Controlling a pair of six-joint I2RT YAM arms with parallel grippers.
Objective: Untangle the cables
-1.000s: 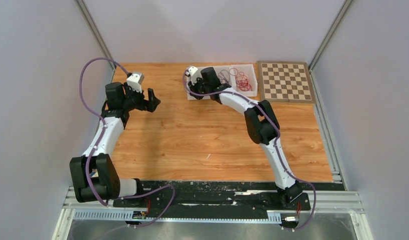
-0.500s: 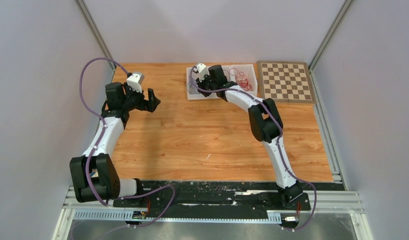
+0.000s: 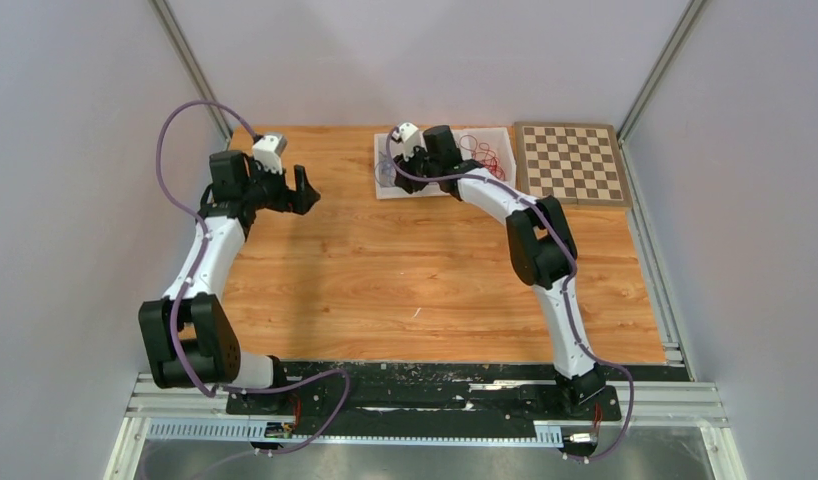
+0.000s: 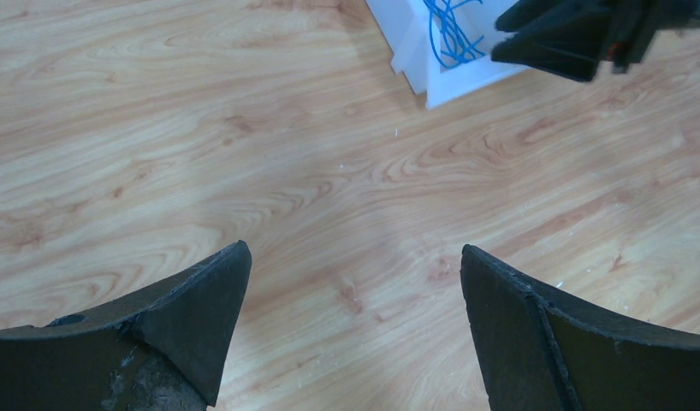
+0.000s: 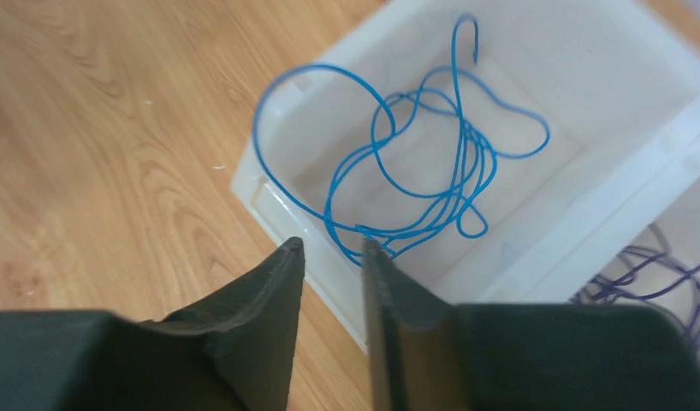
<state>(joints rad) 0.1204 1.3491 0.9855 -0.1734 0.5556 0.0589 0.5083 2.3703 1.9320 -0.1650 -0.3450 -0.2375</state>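
Observation:
A white divided tray (image 3: 383, 190) stands at the back of the table. Its left compartment holds a loopy blue cable (image 5: 415, 171), which also shows in the left wrist view (image 4: 449, 34). The adjoining compartment holds a dark purple cable (image 5: 646, 274), and red cables (image 3: 485, 155) lie at the tray's right end. My right gripper (image 5: 332, 244) hovers over the tray's near left rim (image 5: 269, 193), its jaws a narrow gap apart with nothing between them. My left gripper (image 4: 353, 253) is wide open and empty above bare wood, left of the tray (image 4: 453, 86).
A wooden chessboard (image 3: 570, 162) lies right of the tray at the back right. Grey walls enclose the table on three sides. The right gripper (image 4: 501, 47) shows at the top right of the left wrist view.
My right arm has swung right and back along the tray, from its left end to over the left compartment. My left arm has barely moved.

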